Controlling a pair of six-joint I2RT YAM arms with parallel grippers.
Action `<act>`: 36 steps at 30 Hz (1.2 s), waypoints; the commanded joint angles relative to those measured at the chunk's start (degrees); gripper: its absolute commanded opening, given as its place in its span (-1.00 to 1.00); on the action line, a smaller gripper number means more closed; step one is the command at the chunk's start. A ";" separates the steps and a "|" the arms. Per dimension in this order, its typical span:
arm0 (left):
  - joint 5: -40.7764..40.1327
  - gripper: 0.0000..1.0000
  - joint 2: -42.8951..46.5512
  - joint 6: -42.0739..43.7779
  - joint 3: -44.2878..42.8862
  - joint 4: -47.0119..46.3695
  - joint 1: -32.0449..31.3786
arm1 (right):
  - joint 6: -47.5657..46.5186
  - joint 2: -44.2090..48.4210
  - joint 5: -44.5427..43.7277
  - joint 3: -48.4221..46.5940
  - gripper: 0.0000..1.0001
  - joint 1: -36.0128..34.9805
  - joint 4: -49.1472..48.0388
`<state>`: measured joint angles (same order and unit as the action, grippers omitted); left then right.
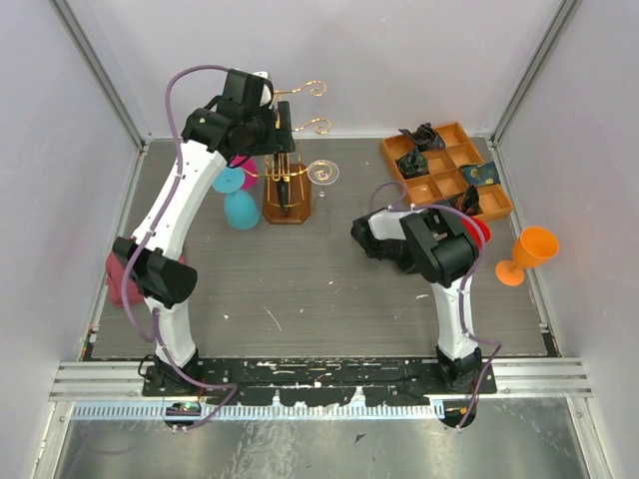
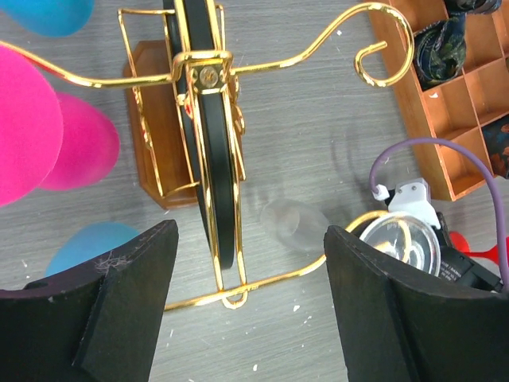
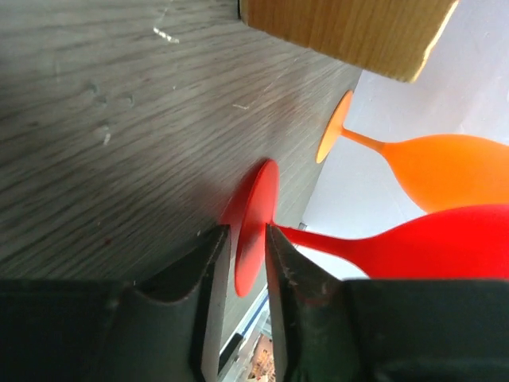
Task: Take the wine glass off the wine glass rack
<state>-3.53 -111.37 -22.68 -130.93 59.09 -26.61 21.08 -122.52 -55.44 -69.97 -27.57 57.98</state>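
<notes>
Left fingers (image 2: 119, 306) wide open over wine glass rack (image 2: 203, 76); right fingers (image 3: 205, 290) narrow astride red glass (image 3: 429, 239) foot, grip unclear.

Left arm (image 1: 185, 205) over wine glass rack (image 1: 287, 203)

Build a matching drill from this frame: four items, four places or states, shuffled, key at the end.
Items
1. orange wine glass
2. red wine glass
3. clear wine glass
4. left claw

Places or states
A. hanging on the wine glass rack
B. open, above that rack
C. upright on the table, no claw on it
D. foot sits in the right claw

Pairs: 1-C, 2-D, 3-A, 4-B
</notes>
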 commanded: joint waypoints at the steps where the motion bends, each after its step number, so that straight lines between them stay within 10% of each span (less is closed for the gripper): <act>1: -0.48 0.63 7.06 0.95 4.19 -4.23 0.07 | 1.85 -1.27 11.66 -1.04 -0.26 -1.28 -8.54; 9: -2.28 0.68 12.01 1.41 9.03 -5.98 0.04 | 1.35 2.29 20.76 0.21 0.54 -3.42 -12.16; 36: -7.88 0.72 18.48 2.04 14.35 -4.28 0.09 | -5.06 18.92 48.69 3.80 0.54 -0.91 -22.94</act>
<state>-8.91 -95.15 -21.12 -117.75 54.72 -26.61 12.51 -104.62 -25.61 -66.57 -27.05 49.34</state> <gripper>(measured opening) 0.857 0.768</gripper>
